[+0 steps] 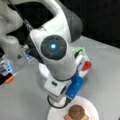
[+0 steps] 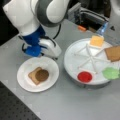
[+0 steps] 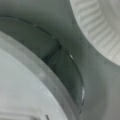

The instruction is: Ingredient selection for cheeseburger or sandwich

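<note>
On the white paper plate (image 2: 23, 80) at a front view's left, a brown toast square (image 2: 32, 75) lies flat with the dark round patty (image 2: 42, 75) resting on top of it, the start of the sandwich; in both front views the patty sits a little off the toast's middle. Just above that plate, between it and the segmented tray (image 2: 72, 62), the gripper (image 2: 50, 48) hangs low over the grey table (image 2: 62, 105) at the end of the white and blue arm. I cannot tell how far its jaws stand apart, and nothing shows in its hold; the wrist view gives only the tray's rim (image 3: 37, 82) and the ribbed edge of the paper plate (image 3: 100, 32), with no fingers in sight. To the right of the paper plate, on the tray, lie the red disc (image 2: 84, 76), the yellow cheese square (image 2: 96, 40) farther up, the green lettuce-like piece (image 2: 111, 73) and the second toast square (image 2: 113, 53) at the far right, each in its own wedge. These pieces look thin, light and fairly stiff, likely smooth and apt to slide, so a hold across two opposite edges seems soundest, with the cheese needing the gentlest pinch where it rests on the tray's raised rim.
</note>
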You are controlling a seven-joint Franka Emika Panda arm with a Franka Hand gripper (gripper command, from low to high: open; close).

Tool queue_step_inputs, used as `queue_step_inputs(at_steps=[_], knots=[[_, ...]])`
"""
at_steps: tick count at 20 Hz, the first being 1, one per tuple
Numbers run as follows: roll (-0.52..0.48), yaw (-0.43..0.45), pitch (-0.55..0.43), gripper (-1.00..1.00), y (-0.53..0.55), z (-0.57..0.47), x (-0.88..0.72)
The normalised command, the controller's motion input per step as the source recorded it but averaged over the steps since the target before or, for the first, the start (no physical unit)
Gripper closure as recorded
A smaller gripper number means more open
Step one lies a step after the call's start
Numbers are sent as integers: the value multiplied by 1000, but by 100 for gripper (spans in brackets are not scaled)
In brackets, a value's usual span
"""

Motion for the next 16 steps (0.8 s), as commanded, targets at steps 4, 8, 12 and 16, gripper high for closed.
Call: queue_step_inputs(at_steps=[4,8,12,16], knots=[[-422,-115,-182,-100,396,32,-617],[-384,-167,-161,-100,450,15,-626],[-336,-105,-195,-100,393,-76,-513],[-241,-15,-213,-100,282,-83,-399]])
